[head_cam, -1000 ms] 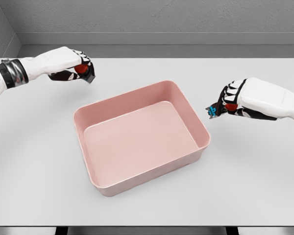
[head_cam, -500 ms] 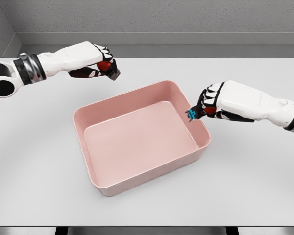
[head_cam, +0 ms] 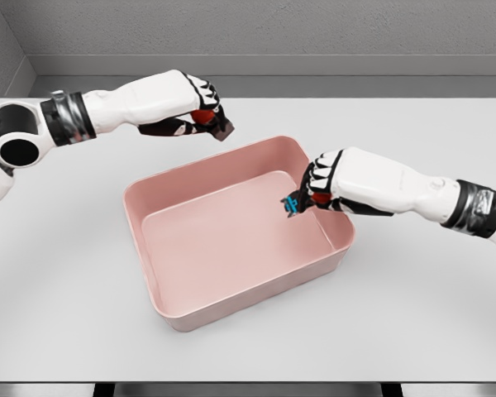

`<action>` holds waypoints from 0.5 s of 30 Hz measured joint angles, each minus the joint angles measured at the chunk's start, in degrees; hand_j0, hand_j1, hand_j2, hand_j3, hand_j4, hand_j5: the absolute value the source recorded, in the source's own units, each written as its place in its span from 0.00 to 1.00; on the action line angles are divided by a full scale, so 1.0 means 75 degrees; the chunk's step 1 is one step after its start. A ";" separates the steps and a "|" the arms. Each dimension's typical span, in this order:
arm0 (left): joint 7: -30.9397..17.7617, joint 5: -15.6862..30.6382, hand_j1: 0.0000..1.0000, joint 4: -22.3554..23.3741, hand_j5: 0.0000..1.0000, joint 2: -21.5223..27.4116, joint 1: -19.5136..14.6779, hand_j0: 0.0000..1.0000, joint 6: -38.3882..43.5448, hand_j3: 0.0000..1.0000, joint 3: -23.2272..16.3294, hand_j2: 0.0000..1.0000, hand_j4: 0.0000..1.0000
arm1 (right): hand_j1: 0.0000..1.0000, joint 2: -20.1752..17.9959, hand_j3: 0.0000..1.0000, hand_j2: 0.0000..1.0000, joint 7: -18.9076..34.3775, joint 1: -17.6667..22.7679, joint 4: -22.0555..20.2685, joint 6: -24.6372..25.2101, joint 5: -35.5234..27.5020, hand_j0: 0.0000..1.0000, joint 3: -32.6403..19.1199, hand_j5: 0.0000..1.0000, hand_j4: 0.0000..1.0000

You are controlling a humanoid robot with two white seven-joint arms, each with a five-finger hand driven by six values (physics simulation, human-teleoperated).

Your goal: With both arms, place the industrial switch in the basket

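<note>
Your right hand (head_cam: 314, 186) grips one industrial switch (head_cam: 293, 203), held inside the right rim of the pink basket (head_cam: 231, 310), above its floor. Your left hand (head_cam: 194, 112) grips a second switch (head_cam: 215, 126), outside the far rim. Nothing lies in the basket

You'll find nothing to read here: no text, label, brand, number or sign shows on any surface. The pink basket (head_cam: 236, 248) at the centre has plain walls. The small blue-and-black piece (head_cam: 293, 203) at about three o'clock from centre, and the dark piece with a red part (head_cam: 211, 124) at about eleven o'clock, carry markings too small to make out.
</note>
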 measured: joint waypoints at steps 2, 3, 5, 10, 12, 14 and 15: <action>-0.0025 0.0022 0.49 -0.0133 0.49 -0.0001 0.0000 0.49 0.0000 0.49 0.0000 0.49 0.49 | 0.48 0.0094 0.48 0.48 0.0000 -0.0012 0.0015 0.0000 0.0033 0.48 0.0036 0.48 0.48; -0.0036 0.0029 0.49 -0.0188 0.49 -0.0001 0.0000 0.49 0.0000 0.49 0.0000 0.49 0.49 | 0.51 0.0139 0.51 0.51 0.0000 -0.0012 0.0021 0.0000 0.0050 0.51 0.0046 0.51 0.51; -0.0051 0.0036 0.49 -0.0296 0.49 0.0001 0.0012 0.49 0.0000 0.49 -0.0004 0.49 0.49 | 0.63 0.0243 0.63 0.63 0.0000 -0.0023 0.0035 0.0000 0.0083 0.63 0.0059 0.63 0.63; -0.0065 0.0043 0.49 -0.0547 0.49 0.0007 0.0023 0.49 0.0000 0.49 -0.0021 0.49 0.49 | 1.00 0.0428 1.00 1.00 -0.0006 -0.0082 0.0079 0.0001 0.0127 1.00 0.0123 1.00 1.00; -0.0070 0.0045 0.49 -0.0648 0.49 0.0006 0.0047 0.49 0.0000 0.49 -0.0028 0.49 0.49 | 1.00 0.0506 1.00 1.00 -0.0003 -0.0094 0.0091 0.0000 0.0137 1.00 0.0161 1.00 1.00; -0.0071 0.0044 0.49 -0.0715 0.49 0.0004 0.0047 0.49 0.0000 0.49 -0.0035 0.49 0.49 | 1.00 0.0547 1.00 1.00 -0.0001 -0.0094 0.0097 0.0000 0.0145 1.00 0.0181 1.00 1.00; -0.0073 0.0043 0.49 -0.0760 0.49 0.0006 0.0059 0.49 0.0000 0.49 -0.0038 0.49 0.49 | 1.00 0.0553 1.00 1.00 -0.0001 -0.0082 0.0098 0.0000 0.0146 1.00 0.0187 1.00 1.00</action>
